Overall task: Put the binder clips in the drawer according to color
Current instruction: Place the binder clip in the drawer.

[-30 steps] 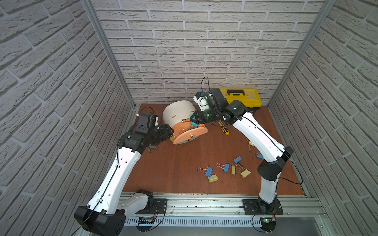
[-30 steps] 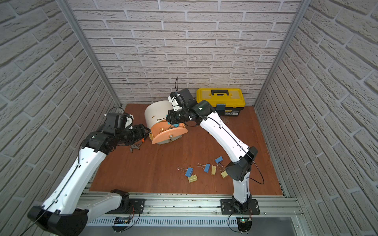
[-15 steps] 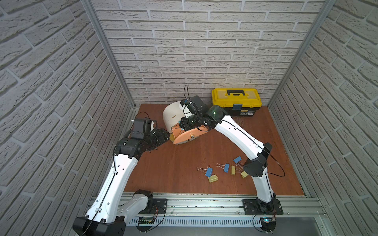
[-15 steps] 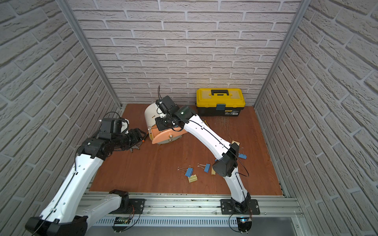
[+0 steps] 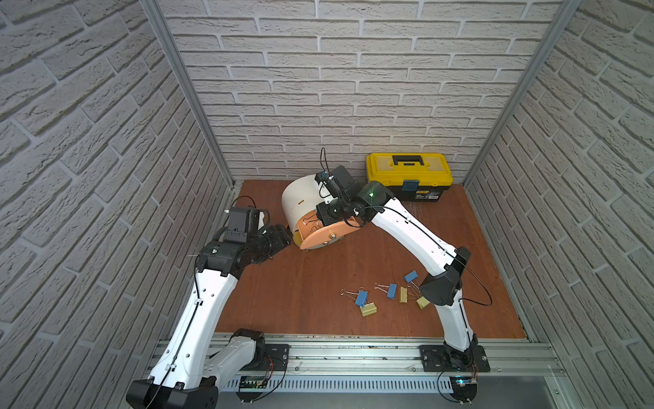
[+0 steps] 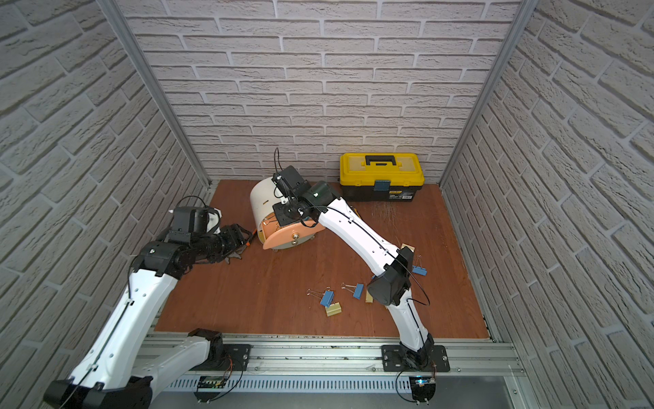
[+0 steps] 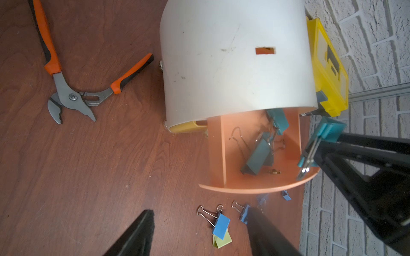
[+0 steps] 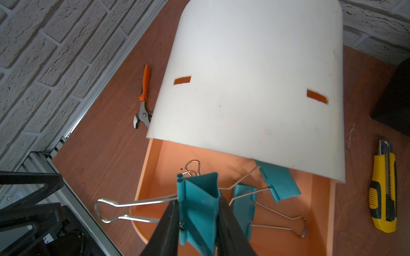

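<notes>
The drawer cabinet (image 5: 302, 198) (image 6: 263, 200) is white and round-topped, standing at the back of the board. Its peach drawer (image 8: 288, 232) (image 7: 255, 184) is pulled out. Two teal binder clips (image 8: 278, 182) (image 8: 243, 206) lie inside it. My right gripper (image 8: 197, 223) is shut on a third teal binder clip (image 8: 199, 206) (image 7: 330, 130), held just above the open peach drawer with its wire handles sticking sideways. My left gripper (image 7: 199, 232) is open and empty, raised beside the cabinet's left side. Several blue and pale yellow clips (image 5: 361, 298) (image 5: 368, 311) (image 5: 391, 291) lie loose near the front.
A yellow-black toolbox (image 5: 408, 175) stands against the back wall, right of the cabinet. Orange-handled pliers (image 7: 68, 95) lie on the board left of the cabinet. A yellow utility knife (image 8: 382, 192) lies to its right. A yellow drawer (image 7: 184, 128) peeks out under the peach one.
My right arm has moved down a little over the open peach drawer, carrying the teal clip. The left arm has barely shifted.
</notes>
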`<state>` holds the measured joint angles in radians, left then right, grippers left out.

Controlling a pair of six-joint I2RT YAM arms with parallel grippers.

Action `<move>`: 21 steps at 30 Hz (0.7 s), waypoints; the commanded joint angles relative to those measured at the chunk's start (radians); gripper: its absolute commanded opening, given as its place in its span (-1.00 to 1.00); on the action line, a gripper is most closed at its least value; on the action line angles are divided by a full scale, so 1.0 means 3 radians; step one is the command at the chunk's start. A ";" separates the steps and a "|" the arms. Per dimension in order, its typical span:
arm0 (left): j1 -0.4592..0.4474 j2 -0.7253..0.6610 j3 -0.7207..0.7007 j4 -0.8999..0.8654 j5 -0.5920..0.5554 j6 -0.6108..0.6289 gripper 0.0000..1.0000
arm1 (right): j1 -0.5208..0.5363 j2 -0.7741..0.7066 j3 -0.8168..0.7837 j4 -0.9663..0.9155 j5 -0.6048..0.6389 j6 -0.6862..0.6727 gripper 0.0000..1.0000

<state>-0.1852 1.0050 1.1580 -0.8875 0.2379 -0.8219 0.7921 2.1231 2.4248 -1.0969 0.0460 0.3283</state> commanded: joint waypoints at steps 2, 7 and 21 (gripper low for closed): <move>0.0019 -0.0042 -0.0040 0.0032 0.0047 0.0050 0.41 | 0.0007 0.0000 0.0088 0.0001 0.0076 -0.0066 -0.61; 0.0019 -0.0057 -0.0045 0.0027 0.0041 0.0045 0.41 | 0.0003 -0.0004 0.0088 0.0010 0.0080 -0.0077 -0.53; 0.0019 -0.0092 -0.0040 0.0007 0.0031 0.0035 0.41 | -0.0012 -0.0035 0.0088 0.0066 0.0105 -0.0071 -0.22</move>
<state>-0.1852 0.9936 1.1572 -0.8879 0.2443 -0.8223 0.7921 2.1235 2.4248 -1.1004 0.0643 0.3138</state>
